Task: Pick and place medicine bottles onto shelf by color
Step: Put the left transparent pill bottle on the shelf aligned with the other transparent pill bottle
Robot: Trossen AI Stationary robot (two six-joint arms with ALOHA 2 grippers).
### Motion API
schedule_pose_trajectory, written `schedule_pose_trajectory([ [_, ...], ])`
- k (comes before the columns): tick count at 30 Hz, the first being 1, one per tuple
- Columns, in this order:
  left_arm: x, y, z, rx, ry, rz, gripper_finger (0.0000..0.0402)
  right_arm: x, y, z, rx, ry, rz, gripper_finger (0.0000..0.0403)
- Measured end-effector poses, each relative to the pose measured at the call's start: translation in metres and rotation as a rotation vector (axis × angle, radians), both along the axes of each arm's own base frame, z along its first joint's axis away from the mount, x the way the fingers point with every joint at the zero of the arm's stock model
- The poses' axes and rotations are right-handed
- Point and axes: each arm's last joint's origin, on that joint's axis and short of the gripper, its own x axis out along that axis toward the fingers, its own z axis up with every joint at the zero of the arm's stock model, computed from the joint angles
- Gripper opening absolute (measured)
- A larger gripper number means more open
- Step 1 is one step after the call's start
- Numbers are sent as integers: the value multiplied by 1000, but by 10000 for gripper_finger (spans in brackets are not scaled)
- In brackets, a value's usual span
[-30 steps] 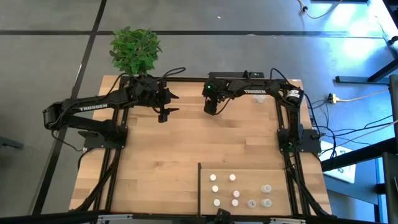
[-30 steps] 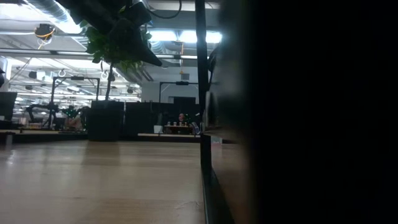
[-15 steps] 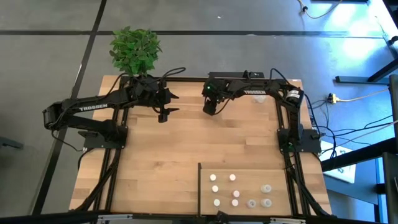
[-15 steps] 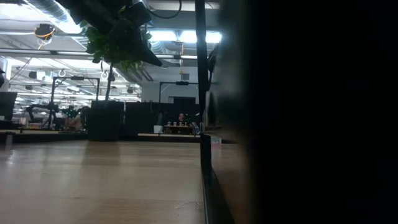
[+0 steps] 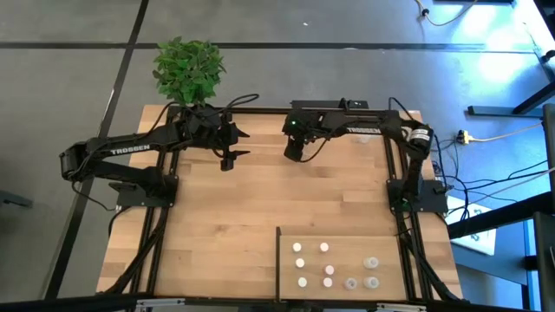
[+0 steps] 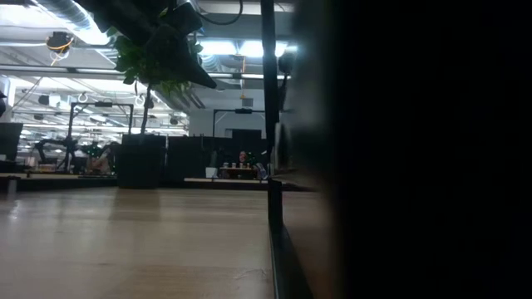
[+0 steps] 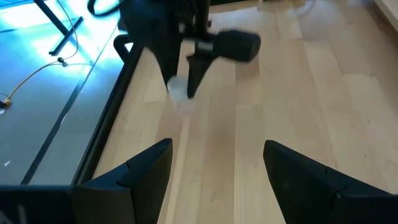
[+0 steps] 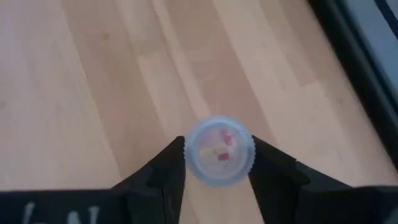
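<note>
My right gripper (image 5: 295, 149) is at the table's far middle, shut on a small translucent medicine bottle (image 8: 219, 151) with pink and pale pills showing through its cap. The left wrist view shows this bottle (image 7: 177, 89) between the right arm's fingers. My left gripper (image 5: 230, 158) hangs open to the left of it, with nothing between its fingers (image 7: 149, 165). The shelf (image 5: 425, 260) lies at the near right. On it stand several white-capped bottles (image 5: 324, 247) and three translucent ones (image 5: 371, 262), all on their bases. My right gripper pinches the bottle's round cap end (image 8: 194, 155) between its two fingers (image 8: 171, 165), one on either side. The fingers slant steeply down from above. The bottle stands upright in the hold, top up, a little above the tabletop.
A green potted plant (image 5: 189, 69) stands at the table's far left corner. Bare planked tabletop (image 5: 225, 225) lies between the arms and the shelf. In the low view the shelf's black edge (image 6: 270, 216) and a dark mass block the right half.
My right gripper has risen a little with the bottle in its fingers, and the bottle stays upright.
</note>
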Motion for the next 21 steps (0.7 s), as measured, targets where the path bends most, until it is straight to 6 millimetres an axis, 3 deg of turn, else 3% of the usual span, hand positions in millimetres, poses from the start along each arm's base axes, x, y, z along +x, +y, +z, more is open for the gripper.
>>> schedule_pose_trajectory([
  [5, 0, 0, 0, 0, 0, 0, 247, -13, 23, 34, -31, 6, 22, 154],
  [10, 0, 0, 0, 0, 0, 0, 247, -25, 60, 61, -8, 11, 43, 155],
  [21, 0, 0, 0, 5, 2, -3, 247, -56, 141, 95, 25, 41, 61, 155],
])
